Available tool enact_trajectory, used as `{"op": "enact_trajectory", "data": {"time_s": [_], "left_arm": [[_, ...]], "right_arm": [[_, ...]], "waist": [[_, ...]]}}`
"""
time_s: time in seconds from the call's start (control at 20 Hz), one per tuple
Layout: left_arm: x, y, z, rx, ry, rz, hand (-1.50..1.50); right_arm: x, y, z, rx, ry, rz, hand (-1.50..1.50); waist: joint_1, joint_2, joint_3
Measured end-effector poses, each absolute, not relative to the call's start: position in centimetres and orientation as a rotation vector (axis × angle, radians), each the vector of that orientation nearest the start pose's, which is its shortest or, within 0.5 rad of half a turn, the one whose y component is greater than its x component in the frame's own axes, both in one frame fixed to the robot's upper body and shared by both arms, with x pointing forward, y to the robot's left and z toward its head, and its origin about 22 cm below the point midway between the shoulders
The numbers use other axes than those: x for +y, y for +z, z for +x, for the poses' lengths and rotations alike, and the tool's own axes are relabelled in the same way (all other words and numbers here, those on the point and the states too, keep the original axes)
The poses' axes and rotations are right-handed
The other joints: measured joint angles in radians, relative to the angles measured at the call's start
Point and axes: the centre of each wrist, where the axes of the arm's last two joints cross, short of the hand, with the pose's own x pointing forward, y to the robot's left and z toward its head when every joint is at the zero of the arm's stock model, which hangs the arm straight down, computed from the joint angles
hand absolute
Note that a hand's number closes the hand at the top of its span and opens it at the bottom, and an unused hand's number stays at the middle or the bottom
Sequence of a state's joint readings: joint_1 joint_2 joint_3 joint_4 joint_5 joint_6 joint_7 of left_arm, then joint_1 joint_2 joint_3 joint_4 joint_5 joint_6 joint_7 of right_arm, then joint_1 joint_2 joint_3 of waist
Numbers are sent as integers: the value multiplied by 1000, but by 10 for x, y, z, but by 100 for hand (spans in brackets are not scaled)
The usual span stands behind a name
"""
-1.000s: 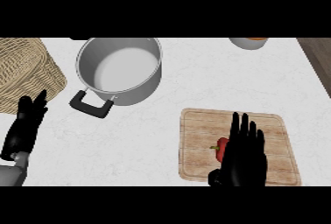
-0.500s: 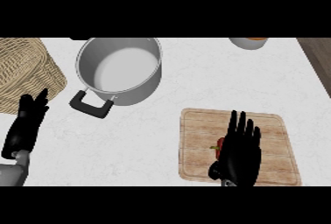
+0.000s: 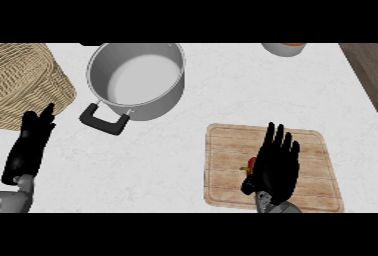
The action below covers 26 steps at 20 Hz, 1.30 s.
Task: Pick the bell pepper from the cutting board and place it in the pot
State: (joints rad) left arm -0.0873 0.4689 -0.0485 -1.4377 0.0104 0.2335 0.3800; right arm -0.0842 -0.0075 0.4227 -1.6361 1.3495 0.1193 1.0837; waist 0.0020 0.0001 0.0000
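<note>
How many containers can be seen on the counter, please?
3: the steel pot at upper centre, a wicker basket at the left edge, and a small bowl cut off at the top right. Others may lie outside the view.

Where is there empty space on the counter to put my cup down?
The widest bare patch lies between the pot, the cutting board and the left hand. More bare counter sits right of the pot, below the bowl. The board is crowded: the right hand covers the bell pepper.
</note>
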Motion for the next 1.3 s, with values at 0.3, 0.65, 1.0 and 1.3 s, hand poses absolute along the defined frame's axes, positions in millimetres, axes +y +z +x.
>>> {"op": "enact_trajectory", "data": {"time_s": [0.3, 0.65, 1.0, 1.3], "left_arm": [[332, 27, 263, -1161, -99, 521, 0], [331, 28, 262, -1160, -108, 529, 0], [334, 26, 266, -1155, -105, 527, 0], [333, 28, 266, -1159, -103, 521, 0]], "right_arm": [[-132, 18, 241, -700, 712, -1235, -150], [-140, 8, 250, -684, 686, -1206, -150], [-150, 1, 257, -672, 657, -1190, 150], [-153, -4, 257, -709, 678, -1205, 150]], "waist": [[-1, 0, 0], [0, -2, -1], [-1, -4, -2], [0, -7, -3]]}}
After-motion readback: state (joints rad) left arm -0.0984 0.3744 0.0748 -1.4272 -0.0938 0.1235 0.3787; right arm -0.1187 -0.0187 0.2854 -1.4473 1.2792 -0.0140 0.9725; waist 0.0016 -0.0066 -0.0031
